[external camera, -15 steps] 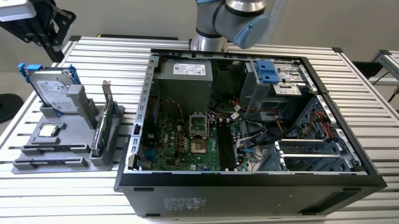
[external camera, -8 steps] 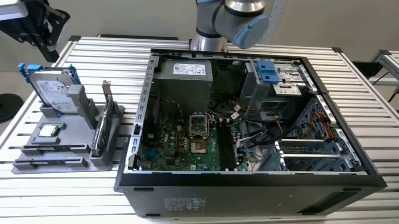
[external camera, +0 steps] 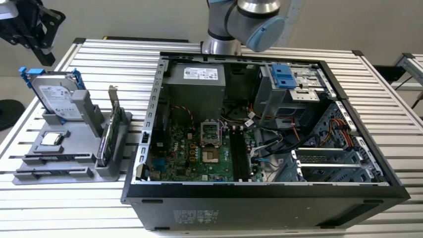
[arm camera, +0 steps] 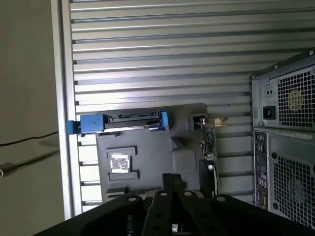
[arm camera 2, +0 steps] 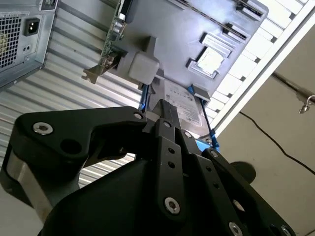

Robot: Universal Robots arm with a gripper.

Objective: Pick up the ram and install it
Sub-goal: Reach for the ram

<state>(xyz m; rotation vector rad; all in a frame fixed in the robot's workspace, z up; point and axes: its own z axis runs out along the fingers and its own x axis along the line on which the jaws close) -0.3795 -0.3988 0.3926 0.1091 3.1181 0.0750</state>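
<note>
The black end effector (arm camera 2: pixel 161 114), whose grip I cannot tell, hangs above the gray holder (external camera: pixel 59 176). The ram (external camera: pixel 104 144) stands on edge there, well apart from it.

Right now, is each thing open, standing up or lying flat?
Black computer case, lying sideways, side open.
Silver hard drive with blue rails, upright in grey holder.
Green card with metal bracket, upright in holder.
Long thin dark ram stick, on edge in holder.
Small square chip, lying flat.

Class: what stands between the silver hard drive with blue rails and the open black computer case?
An upright green circuit card with a metal bracket, slotted in the grey plastic holder, seen in the exterior view.
</note>
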